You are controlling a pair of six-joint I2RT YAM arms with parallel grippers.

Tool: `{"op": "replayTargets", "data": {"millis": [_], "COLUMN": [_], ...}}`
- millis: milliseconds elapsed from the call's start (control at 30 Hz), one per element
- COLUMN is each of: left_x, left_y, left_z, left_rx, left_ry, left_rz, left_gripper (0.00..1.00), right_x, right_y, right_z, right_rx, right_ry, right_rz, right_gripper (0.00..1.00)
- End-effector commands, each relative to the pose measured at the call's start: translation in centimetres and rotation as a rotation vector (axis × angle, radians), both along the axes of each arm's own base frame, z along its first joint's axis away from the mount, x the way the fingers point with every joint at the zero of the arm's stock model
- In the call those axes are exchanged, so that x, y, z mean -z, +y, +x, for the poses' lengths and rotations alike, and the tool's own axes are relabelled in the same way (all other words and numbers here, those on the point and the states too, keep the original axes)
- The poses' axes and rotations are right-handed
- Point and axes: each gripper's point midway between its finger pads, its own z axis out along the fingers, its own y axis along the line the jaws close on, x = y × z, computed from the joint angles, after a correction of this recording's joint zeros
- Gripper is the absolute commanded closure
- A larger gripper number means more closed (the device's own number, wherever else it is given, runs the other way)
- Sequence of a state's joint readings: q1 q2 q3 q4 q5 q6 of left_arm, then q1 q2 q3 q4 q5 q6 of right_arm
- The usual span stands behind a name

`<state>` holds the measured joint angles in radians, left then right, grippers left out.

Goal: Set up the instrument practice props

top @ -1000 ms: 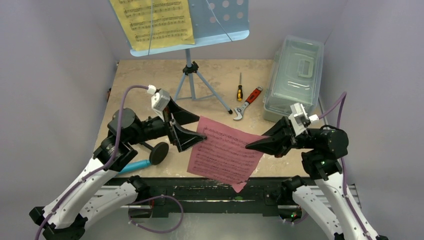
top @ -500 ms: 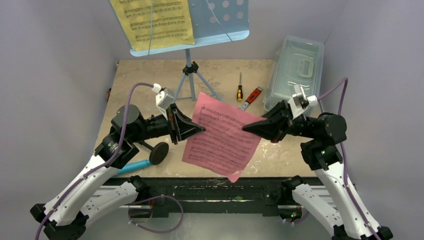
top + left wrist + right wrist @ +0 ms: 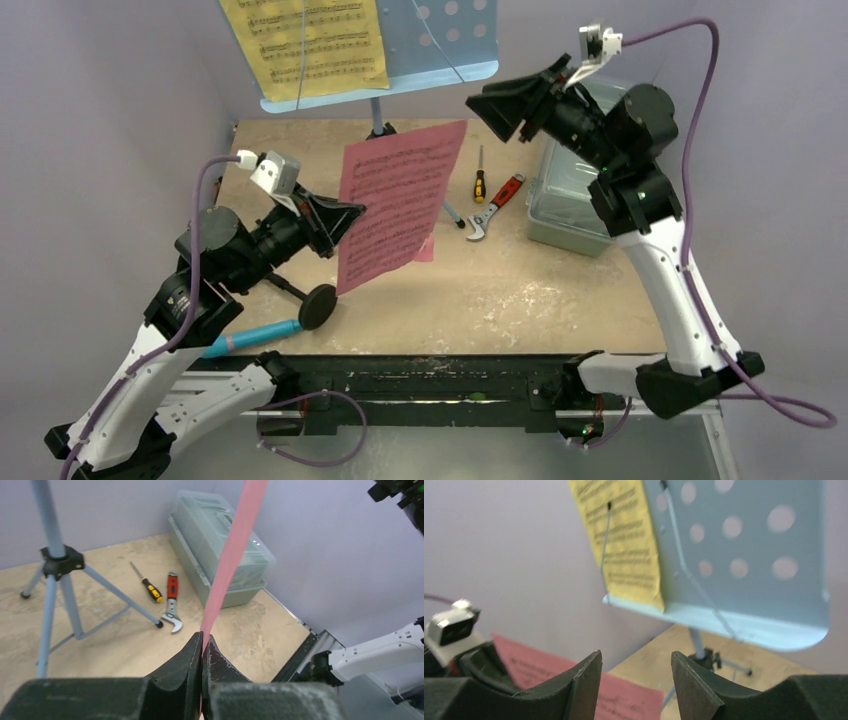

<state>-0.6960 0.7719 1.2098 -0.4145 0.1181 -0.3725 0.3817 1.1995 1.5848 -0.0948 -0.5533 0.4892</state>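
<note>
My left gripper [image 3: 347, 214] [image 3: 202, 641]: pressed together on the left edge of the pink sheet-music page [image 3: 395, 195] [image 3: 233, 555], the paper pinched between both fingers.
Pink page: held off the worktop [image 3: 520, 290], standing nearly upright with its printed face toward the top camera, in front of the tripod legs; seen edge-on from my left wrist.
My right gripper [image 3: 492, 106] [image 3: 636, 661]: raised high, fingers spread with nothing between them, apart from the pink page and pointing toward the music stand [image 3: 445, 45] [image 3: 754, 555].
Music stand: light blue and perforated, upright on its tripod at the back of the worktop.
Yellow sheet-music page [image 3: 305, 45] [image 3: 624, 540]: on the left half of the stand's desk, under a thin wire holder.
Cyan microphone [image 3: 255, 335]: lying at the near left edge of the worktop.
Black mic stand [image 3: 320, 305]: lying on its side, its round base just beside the microphone.
Screwdriver [image 3: 479, 185] [image 3: 147, 585] and red-handled wrench [image 3: 495, 205] [image 3: 172, 600]: lying side by side right of the tripod.
Clear lidded box [image 3: 570, 210] [image 3: 220, 535]: closed, at the right edge.
</note>
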Motion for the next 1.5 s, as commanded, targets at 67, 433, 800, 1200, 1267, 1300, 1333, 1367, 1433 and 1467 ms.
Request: {"op": "replayTargets", "data": {"millis": [67, 433, 800, 1200, 1267, 1300, 1333, 1367, 1433, 1467], "left_x": [-1.4, -5.3, -10.2, -14.5, -15.5, -15.9, -16.2, -16.5, -17.3, -17.7], "left_y": [3.9, 3.5, 4.0, 5.3, 5.2, 5.1, 5.0, 4.9, 5.0, 5.0], "left_z": [1.9, 4.3, 5.2, 7.8, 8.1, 8.3, 8.6, 8.8, 9.1, 9.3], "left_rx": [-0.234, -0.298, -0.356, -0.501, -0.506, -0.508, -0.514, -0.520, -0.538, -0.546], "left_ry": [0.011, 0.002, -0.079, -0.174, -0.212, -0.229, -0.248, -0.263, -0.299, -0.310], "left_rz": [0.051, 0.070, 0.006, -0.006, -0.026, -0.027, -0.027, -0.029, -0.054, -0.065], "left_gripper": [1.00, 1.00, 1.00, 1.00, 1.00, 1.00, 1.00, 1.00, 1.00, 1.00], "right_x": [-5.5, -8.1, -7.7, -8.9, -9.1, -9.2, -9.1, -9.5, -9.5, -9.7], "right_y": [0.6, 5.2, 7.6, 8.1, 8.0, 7.9, 7.9, 7.8, 7.7, 7.6], "right_z": [6.5, 10.6, 11.5, 11.9, 11.7, 11.6, 11.5, 11.2, 11.0, 10.7], "right_rx": [0.183, 0.114, 0.059, 0.049, 0.053, 0.051, 0.047, 0.043, 0.038, 0.032], "right_ry": [-0.104, -0.175, -0.179, -0.207, -0.211, -0.213, -0.207, -0.222, -0.217, -0.221], "right_rz": [-0.005, 0.022, 0.073, 0.121, 0.129, 0.134, 0.137, 0.150, 0.169, 0.180], "right_gripper": [0.48, 0.50, 0.61, 0.86, 0.91, 0.94, 0.97, 1.00, 1.00, 1.00]}}
